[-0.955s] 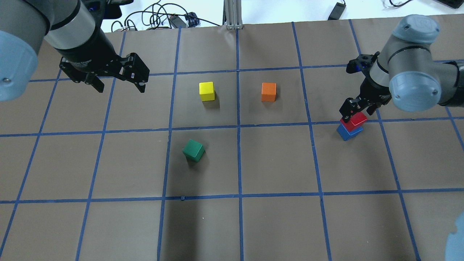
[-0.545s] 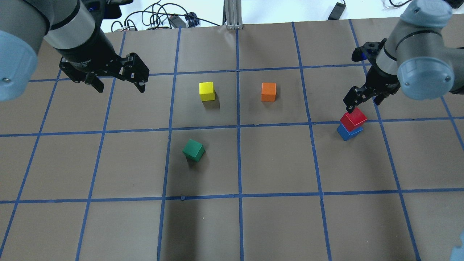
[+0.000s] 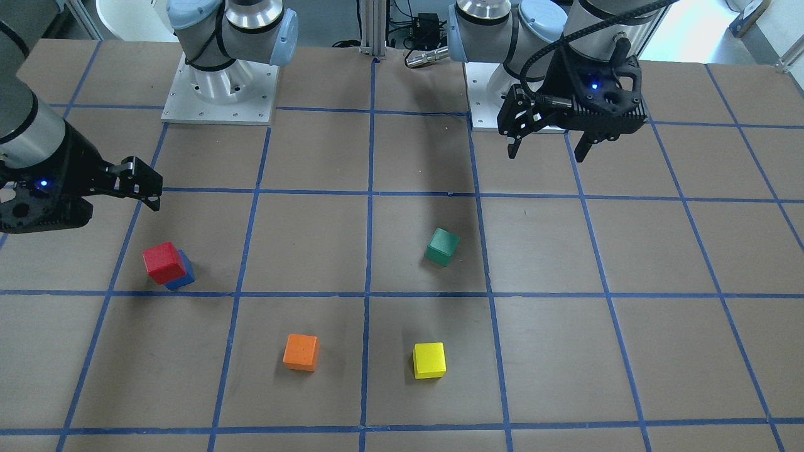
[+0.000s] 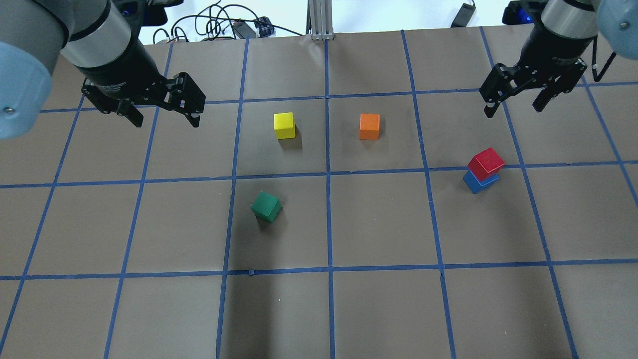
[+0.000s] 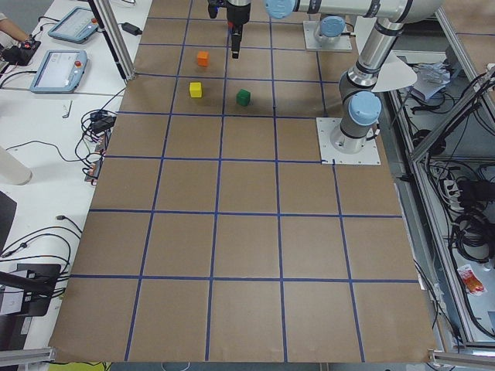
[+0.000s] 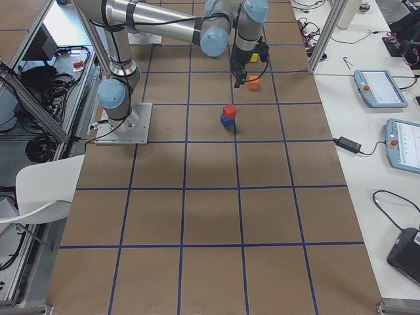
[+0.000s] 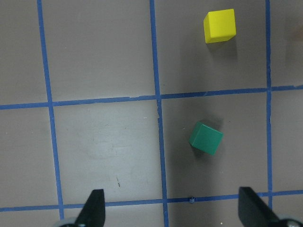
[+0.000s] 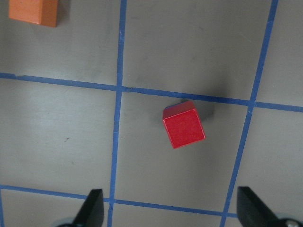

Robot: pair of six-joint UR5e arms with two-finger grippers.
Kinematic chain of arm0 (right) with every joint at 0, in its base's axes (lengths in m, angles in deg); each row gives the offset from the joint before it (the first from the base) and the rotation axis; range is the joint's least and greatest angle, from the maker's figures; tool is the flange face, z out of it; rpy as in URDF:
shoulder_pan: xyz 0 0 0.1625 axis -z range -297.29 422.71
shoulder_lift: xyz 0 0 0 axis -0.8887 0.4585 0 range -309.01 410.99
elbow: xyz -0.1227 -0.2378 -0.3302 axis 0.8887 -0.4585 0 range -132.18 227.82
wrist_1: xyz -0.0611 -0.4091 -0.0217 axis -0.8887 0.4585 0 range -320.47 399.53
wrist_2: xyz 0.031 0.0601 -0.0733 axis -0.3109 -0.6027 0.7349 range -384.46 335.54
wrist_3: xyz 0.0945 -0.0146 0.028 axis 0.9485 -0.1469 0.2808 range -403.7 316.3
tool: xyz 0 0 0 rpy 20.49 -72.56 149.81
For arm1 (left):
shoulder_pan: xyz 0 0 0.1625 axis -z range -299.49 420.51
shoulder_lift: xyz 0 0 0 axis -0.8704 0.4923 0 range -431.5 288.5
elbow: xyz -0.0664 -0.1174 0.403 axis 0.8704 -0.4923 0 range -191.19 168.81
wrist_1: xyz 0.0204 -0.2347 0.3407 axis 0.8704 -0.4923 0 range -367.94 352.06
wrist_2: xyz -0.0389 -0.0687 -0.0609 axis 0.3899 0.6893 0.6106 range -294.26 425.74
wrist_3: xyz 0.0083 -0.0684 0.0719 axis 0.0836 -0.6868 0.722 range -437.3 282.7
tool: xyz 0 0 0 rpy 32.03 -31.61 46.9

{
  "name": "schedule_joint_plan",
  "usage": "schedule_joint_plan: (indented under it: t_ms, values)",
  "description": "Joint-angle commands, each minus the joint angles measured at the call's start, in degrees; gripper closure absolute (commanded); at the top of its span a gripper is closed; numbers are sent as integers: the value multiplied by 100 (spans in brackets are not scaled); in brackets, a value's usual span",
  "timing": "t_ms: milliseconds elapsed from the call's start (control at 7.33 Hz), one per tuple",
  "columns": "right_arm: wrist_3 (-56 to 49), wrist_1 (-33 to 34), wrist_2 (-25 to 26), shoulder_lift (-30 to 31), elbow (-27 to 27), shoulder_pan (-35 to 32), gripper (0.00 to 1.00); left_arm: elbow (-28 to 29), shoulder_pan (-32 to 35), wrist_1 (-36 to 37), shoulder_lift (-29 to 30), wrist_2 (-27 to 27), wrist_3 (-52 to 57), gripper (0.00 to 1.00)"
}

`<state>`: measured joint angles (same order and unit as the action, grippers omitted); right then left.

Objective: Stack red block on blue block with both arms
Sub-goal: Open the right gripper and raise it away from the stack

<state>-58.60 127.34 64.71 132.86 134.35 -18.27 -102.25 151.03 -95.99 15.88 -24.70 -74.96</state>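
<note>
The red block [image 4: 486, 162] sits on top of the blue block [image 4: 478, 183], slightly offset, at the table's right. The stack also shows in the front view, red block [image 3: 163, 262] on blue block [image 3: 184, 276]. In the right wrist view the red block [image 8: 183, 127] shows; the blue one is hidden under it. My right gripper [image 4: 513, 107] is open and empty, well above and beyond the stack. My left gripper [image 4: 166, 119] is open and empty over the far left of the table.
A yellow block [image 4: 284, 125] and an orange block [image 4: 369, 126] stand in the middle far squares. A green block [image 4: 265, 206] lies nearer, left of centre, below my left gripper's camera [image 7: 206, 138]. Blue tape lines grid the brown table.
My right gripper has risen off the red block and drawn back toward the far right. The red block stays on the blue block. The left arm has not moved.
</note>
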Motion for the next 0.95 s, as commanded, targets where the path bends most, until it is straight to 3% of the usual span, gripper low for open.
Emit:
schedule_joint_plan:
  t_ms: [0,409,818]
  values:
    - [1116,-71,22,-13,-163,-749,0,0,9,42,7,0,-6,0]
    - [1419,-53,30,22,-75,-1103,0,-9,9,42,7,0,-6,0]
    - [1332,-19,74,13,-119,-990,0,0,9,34,-2,-27,-24,0]
